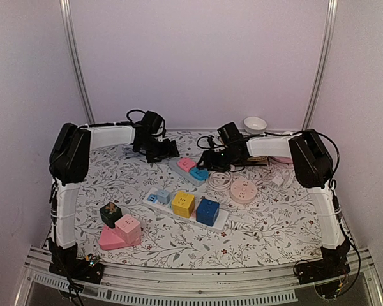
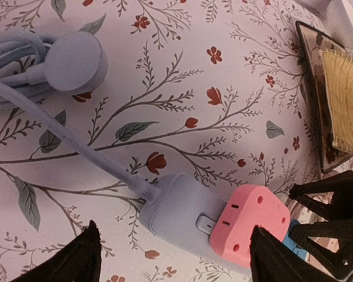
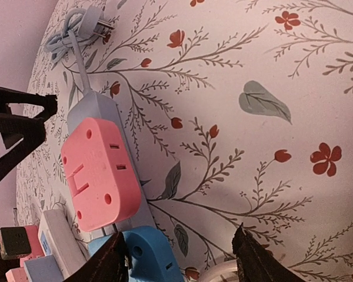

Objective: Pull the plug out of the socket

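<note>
Blue plug (image 3: 153, 258): nine o'clock within your right gripper's (image 3: 179, 264) parted fingers; left gripper (image 2: 173, 264), parted too, straddles the power strip (image 2: 176, 214).

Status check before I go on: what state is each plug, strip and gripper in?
Pink plug, seated in the grey strip.
Blue plug, seated next to the pink one.
Grey strip, lying flat.
Strip's own mains plug, loose, cable coiled.
Left gripper, open, holding nothing.
Right gripper, open, holding nothing.
</note>
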